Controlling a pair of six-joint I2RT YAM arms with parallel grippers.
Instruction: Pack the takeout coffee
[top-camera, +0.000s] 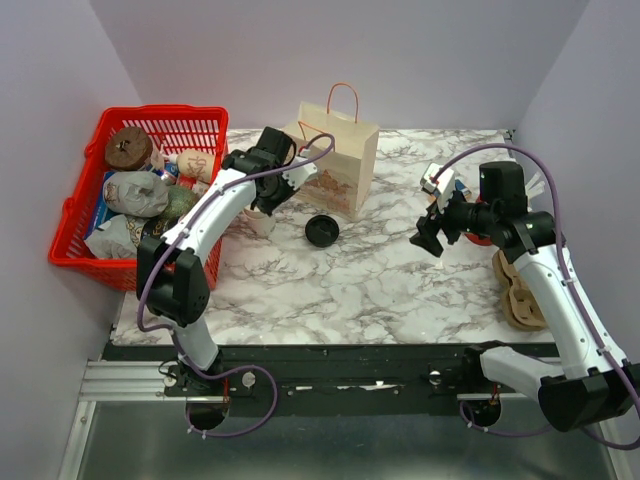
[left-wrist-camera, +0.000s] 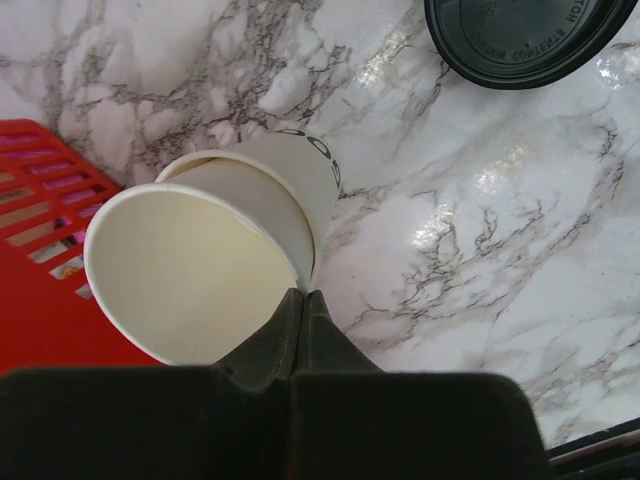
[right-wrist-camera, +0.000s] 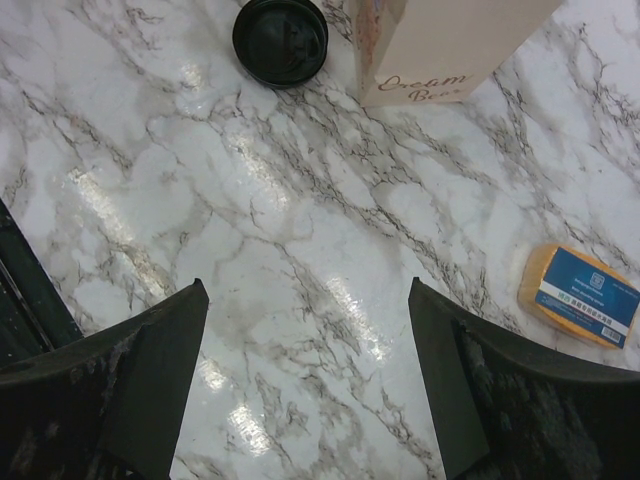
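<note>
Pinching shut on the rim of the cream-lined cup (left-wrist-camera: 190, 275), your left pincer (left-wrist-camera: 302, 300) is sitting just before the whitish cup (left-wrist-camera: 305, 165); your right pincer (right-wrist-camera: 305, 380) is gaping empty.

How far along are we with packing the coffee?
Done: nothing visibly packed; the paper bag stands apart. In hand: the left gripper is shut on the rim of the open paper cup. Left: lidding and bagging; the black lid lies loose, the right gripper hangs open, empty.

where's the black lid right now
In the top view the black lid lies on the marble table, just in front of the paper bag, right of the paper cup.
</note>
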